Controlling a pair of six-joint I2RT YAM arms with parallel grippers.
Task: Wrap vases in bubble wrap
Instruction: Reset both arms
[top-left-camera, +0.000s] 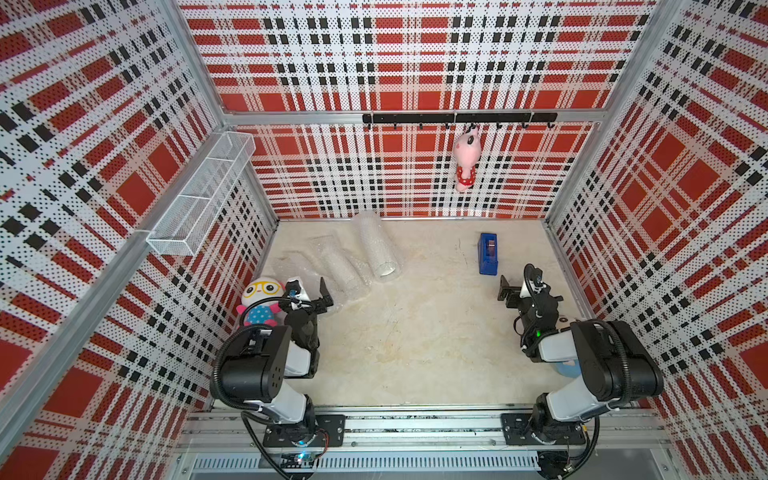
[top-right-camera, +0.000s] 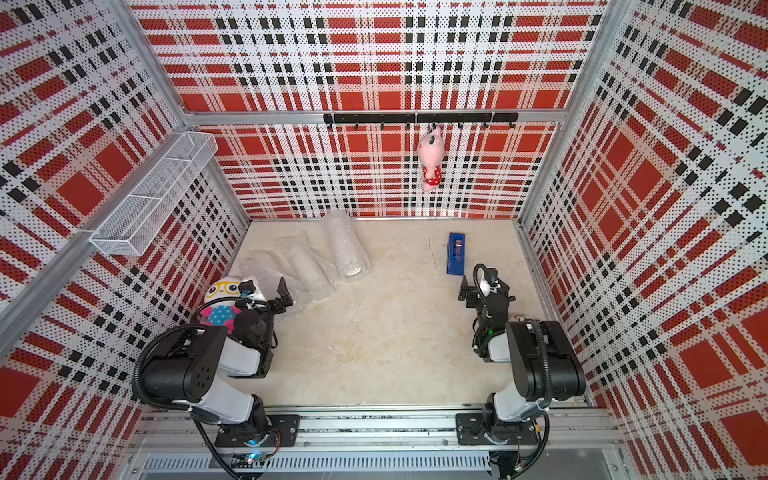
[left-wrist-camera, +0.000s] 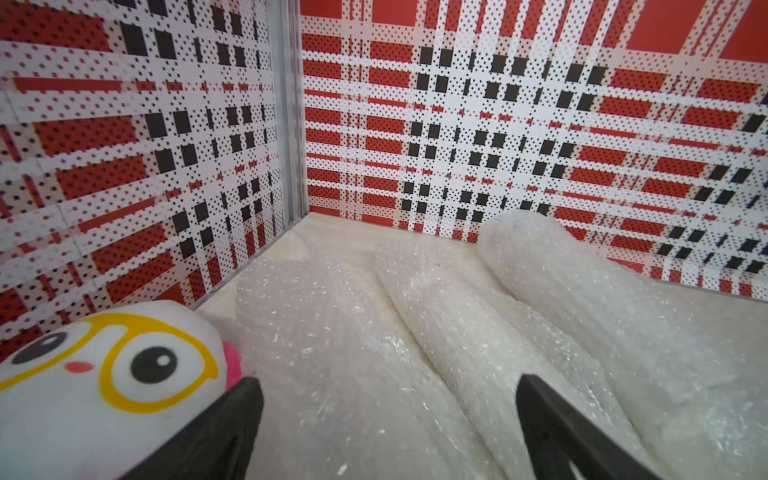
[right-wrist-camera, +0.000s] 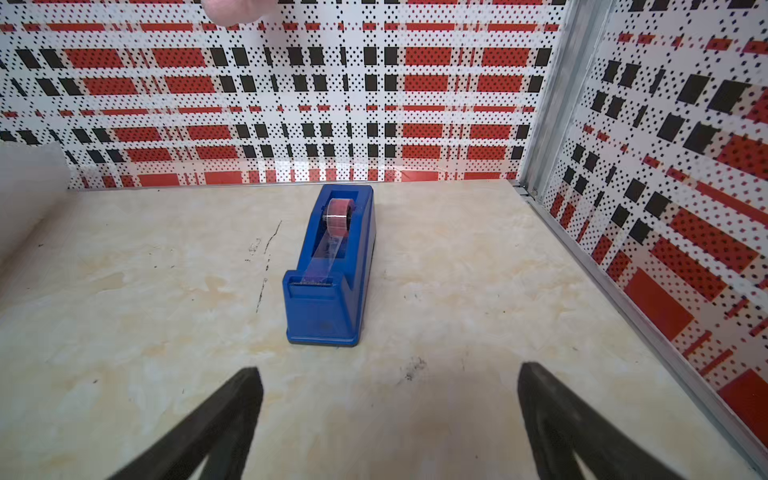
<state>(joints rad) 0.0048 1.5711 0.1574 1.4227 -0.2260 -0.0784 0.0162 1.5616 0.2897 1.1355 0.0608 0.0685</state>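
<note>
Three rolled bundles of bubble wrap lie side by side at the table's back left: a large one, a middle one and a flatter one. The left wrist view shows them too, large, middle and flat. A white round end shows at the large roll's near opening; otherwise the vases are hidden. My left gripper hovers open at the flat bundle's near edge, holding nothing. My right gripper stands open over bare table.
A blue tape dispenser stands just beyond the right gripper. A plush toy with yellow glasses sits against the left wall beside the left gripper. A pink plush hangs on the back wall's hook rail. A wire basket juts from the left wall.
</note>
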